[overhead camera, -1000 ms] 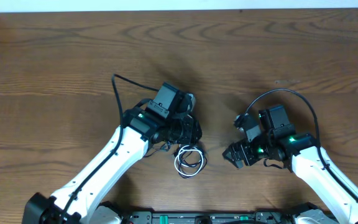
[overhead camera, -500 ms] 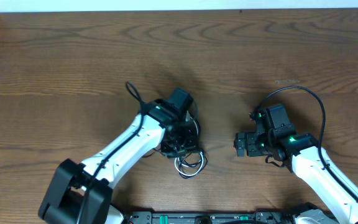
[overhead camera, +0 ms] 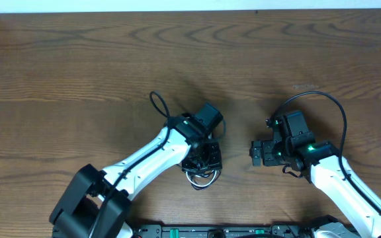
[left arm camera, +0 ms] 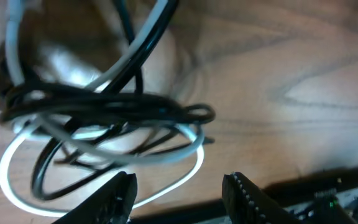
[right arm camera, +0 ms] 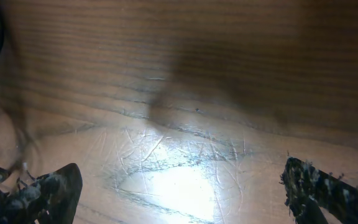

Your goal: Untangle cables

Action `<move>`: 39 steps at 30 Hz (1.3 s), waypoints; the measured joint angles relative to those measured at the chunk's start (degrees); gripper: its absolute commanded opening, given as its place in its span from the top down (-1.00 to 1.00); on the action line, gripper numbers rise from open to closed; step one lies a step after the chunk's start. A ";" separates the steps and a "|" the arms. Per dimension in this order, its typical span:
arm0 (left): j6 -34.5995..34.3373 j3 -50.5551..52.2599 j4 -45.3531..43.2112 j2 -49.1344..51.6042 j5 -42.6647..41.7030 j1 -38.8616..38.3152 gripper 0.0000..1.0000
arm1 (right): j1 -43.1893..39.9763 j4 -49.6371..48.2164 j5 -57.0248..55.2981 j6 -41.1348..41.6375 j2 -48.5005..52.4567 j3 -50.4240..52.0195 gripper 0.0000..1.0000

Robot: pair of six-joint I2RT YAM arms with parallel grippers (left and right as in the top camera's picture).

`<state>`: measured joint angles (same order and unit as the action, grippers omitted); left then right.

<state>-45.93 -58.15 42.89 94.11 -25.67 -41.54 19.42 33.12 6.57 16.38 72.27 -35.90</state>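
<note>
The cables are a tangled bundle of one black and one white thin cord (overhead camera: 202, 178) on the wooden table near its front edge. In the left wrist view the white loop (left arm camera: 98, 155) and black strands (left arm camera: 104, 106) fill the left half of the frame. My left gripper (overhead camera: 202, 161) hangs right over the bundle, open, its fingertips (left arm camera: 179, 193) apart with only a bit of white cord and bare wood between them. My right gripper (overhead camera: 254, 153) is open and empty over bare wood to the right of the bundle, fingers wide apart (right arm camera: 182, 186).
A thick black arm cord (overhead camera: 159, 106) loops behind the left arm, another (overhead camera: 323, 106) arcs behind the right arm. The table's front edge with a dark rail (overhead camera: 243, 231) lies just below the bundle.
My left gripper has moved right and down, from beside the bundle to right over it. My right gripper turned and shifted slightly right at first, then stayed still.
</note>
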 measured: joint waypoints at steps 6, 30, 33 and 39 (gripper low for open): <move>-2.43 0.00 -3.91 2.23 3.87 -0.31 0.02 | 0.00 0.00 0.00 0.00 0.00 0.00 -0.99; -5.27 0.11 -16.24 8.33 18.08 -1.88 0.24 | 0.00 0.00 0.00 0.02 0.00 0.00 -0.99; -5.27 0.39 -16.37 8.33 20.81 -3.48 0.26 | 0.00 -0.02 0.00 0.02 0.00 0.00 -0.99; -5.35 1.18 -16.35 8.41 24.65 -5.90 0.85 | 0.00 0.00 0.00 0.02 0.00 0.00 -0.98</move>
<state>-51.29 -56.97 26.55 102.52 -1.02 -47.44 19.42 33.12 6.57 16.40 72.27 -35.90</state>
